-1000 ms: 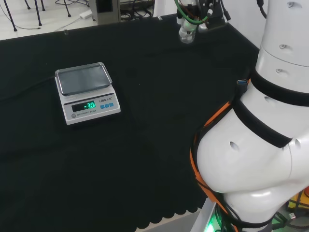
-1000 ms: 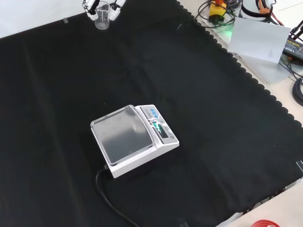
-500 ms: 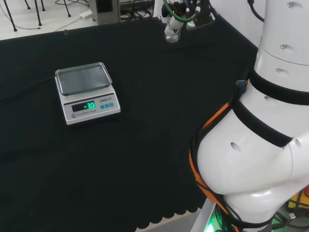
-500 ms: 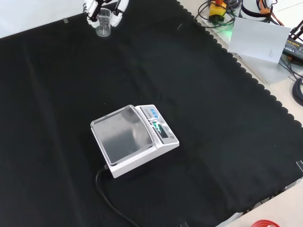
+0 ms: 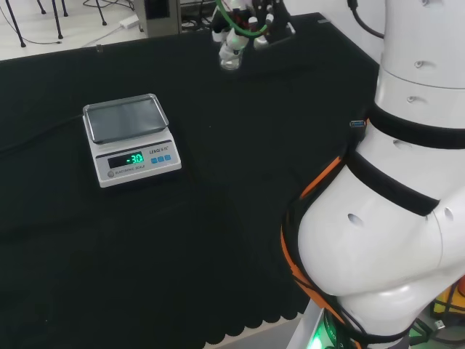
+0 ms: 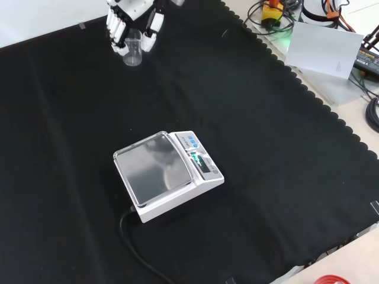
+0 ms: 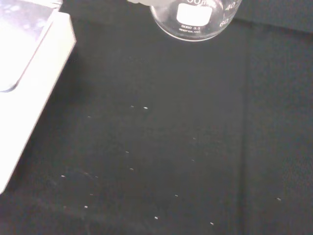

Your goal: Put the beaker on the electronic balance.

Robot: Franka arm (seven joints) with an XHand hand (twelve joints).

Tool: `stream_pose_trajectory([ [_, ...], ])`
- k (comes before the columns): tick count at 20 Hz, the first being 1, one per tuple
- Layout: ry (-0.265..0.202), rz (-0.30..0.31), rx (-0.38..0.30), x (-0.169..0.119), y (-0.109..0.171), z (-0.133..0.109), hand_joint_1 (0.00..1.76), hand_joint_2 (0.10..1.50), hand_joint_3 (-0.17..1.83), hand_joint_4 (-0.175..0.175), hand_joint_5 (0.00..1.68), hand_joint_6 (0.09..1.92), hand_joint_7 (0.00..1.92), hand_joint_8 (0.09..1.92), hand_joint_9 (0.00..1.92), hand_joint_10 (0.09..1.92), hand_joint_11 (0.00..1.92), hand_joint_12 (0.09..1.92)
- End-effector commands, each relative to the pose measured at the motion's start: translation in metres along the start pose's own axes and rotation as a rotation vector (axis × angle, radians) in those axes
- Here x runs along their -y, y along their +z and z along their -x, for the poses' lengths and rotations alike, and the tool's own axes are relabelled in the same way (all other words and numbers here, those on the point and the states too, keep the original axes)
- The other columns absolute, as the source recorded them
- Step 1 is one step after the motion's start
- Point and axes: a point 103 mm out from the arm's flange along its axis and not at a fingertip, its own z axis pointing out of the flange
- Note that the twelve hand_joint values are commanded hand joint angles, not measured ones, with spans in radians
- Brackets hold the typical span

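- Electronic balance [image 5: 129, 139]: in the head view it sits on the left of the black cloth [image 5: 218, 218], steel pan toward the far side and lit display toward the near edge. The pan is bare. In the front view the balance [image 6: 166, 174] stands mid-cloth, and a black cable [image 6: 139, 251] runs off its near-left corner.
- Beaker [image 5: 230, 58]: clear glass, upright, held above the far part of the cloth — right of the balance and well apart from it in the head view. In the front view the beaker [image 6: 134, 48] is at the top left, far beyond the pan. The wrist view shows its round base [image 7: 194, 19] from close by, and a white corner of the balance [image 7: 29, 83].
- Hand [image 6: 131, 18]: its fingers [image 6: 149, 36] curl down on both sides of the beaker, clasping it.
- White arm links [image 5: 392, 203]: large on the right of the head view.
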Motion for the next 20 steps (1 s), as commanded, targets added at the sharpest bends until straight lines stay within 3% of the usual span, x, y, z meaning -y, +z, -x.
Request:
stream_pose_trajectory([
  [1,-0.055,-0.005,0.023,-0.011,-0.003,-0.031,1.11,1.19,-0.02,-0.134,0.86,1.19,0.78,0.79,1.02,0.72,0.78,1.17],
  [20,-0.186,-0.008,0.075,-0.036,-0.017,-0.131,1.11,1.19,-0.02,-0.136,0.86,1.19,0.79,0.79,1.02,0.73,0.79,1.16],
])
